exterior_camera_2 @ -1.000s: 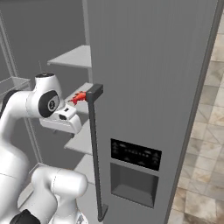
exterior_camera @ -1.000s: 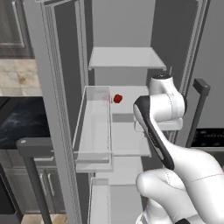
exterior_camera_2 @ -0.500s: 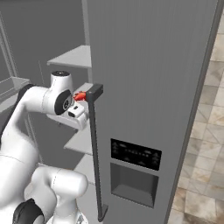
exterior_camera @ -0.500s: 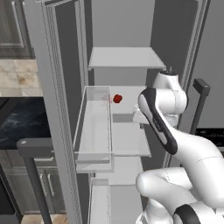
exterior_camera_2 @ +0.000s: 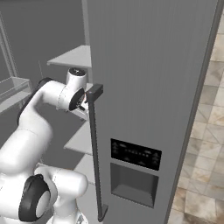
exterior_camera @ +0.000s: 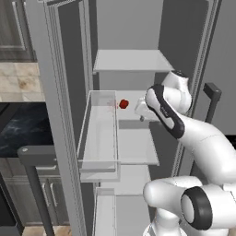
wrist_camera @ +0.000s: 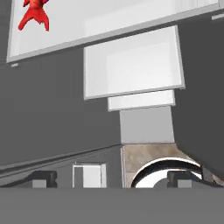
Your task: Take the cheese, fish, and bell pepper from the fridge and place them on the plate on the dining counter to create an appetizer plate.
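Note:
The fridge (exterior_camera: 55, 92) stands with its left door swung open, and its grey right door (exterior_camera_2: 153, 65) is shut. On the middle shelf (exterior_camera: 133, 123) lies a small red piece, the fish (exterior_camera: 123, 104). It shows a forked tail at the top left of the hand view (wrist_camera: 35, 15). My gripper (exterior_camera: 140, 112) is inside the fridge, just right of the fish and apart from it. Its jaws are open and hold nothing (wrist_camera: 113, 179). The door handle partly hides it in the right base view (exterior_camera_2: 83, 103). The cheese, bell pepper, plate and dining counter are out of view.
A clear door bin (exterior_camera: 99, 133) hangs on the open left door, close to the left of the shelf. Bar handles (exterior_camera: 32, 154) (exterior_camera_2: 94, 144) jut out beside the arm. A black dispenser panel (exterior_camera_2: 135, 155) is on the shut door. A dark marble worktop (exterior_camera: 16, 129) lies left.
The arm has reached further into the fridge and the hand has turned, bringing the gripper closer to the middle shelf. The fish has not moved and the jaws stay open.

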